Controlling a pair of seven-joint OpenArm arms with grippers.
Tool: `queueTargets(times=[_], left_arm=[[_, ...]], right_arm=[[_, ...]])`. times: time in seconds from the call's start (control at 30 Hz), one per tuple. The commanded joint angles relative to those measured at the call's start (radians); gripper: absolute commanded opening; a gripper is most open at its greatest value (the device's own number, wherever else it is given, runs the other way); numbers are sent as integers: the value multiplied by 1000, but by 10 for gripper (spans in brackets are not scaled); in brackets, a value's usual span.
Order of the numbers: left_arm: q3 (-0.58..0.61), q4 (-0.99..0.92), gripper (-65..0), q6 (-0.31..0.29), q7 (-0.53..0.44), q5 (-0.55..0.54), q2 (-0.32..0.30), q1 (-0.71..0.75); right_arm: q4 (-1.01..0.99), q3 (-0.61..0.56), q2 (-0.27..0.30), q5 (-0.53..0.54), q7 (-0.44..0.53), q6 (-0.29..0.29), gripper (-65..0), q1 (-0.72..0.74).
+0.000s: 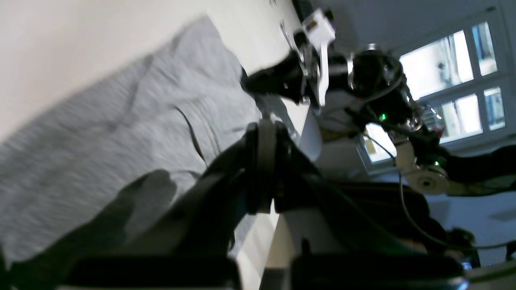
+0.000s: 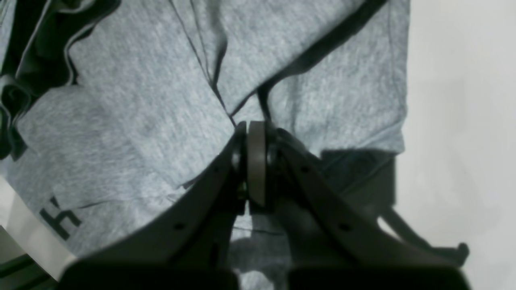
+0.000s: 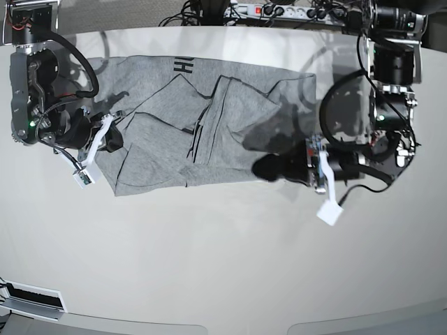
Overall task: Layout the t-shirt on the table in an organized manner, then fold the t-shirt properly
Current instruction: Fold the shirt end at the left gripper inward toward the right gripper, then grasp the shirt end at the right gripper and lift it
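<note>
Both closed: left gripper (image 1: 264, 169) holds nothing, and right gripper (image 2: 256, 161) may pinch the grey t-shirt (image 3: 195, 132) lying on the white surface (image 3: 223, 265).

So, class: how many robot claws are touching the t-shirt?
1 at most. The right claw is at the t-shirt's left edge in the base view; the left claw is in the air near its right edge.

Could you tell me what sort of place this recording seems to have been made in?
Probably an indoor robotics lab or workshop: a big white table with two arms mounted on it, a power strip and tangled cables along its far edge, and a paned window behind.
</note>
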Motion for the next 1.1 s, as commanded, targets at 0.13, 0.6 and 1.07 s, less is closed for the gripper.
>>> queueTargets(times=[0.13,0.6,1.07], left_arm=[[-131,16,-650,-5,-11,-6,-21,-26],[-280,16,-650,-5,-50,10,-351,60],[-279,16,-650,-5,-71,3,-430,114]], right_arm=[[129,35,14,61,-29,40,-650,50],[92,226,14,8,-170,-236,-267,-70],[-233,262,-31,393,-230,50,-267,-65]])
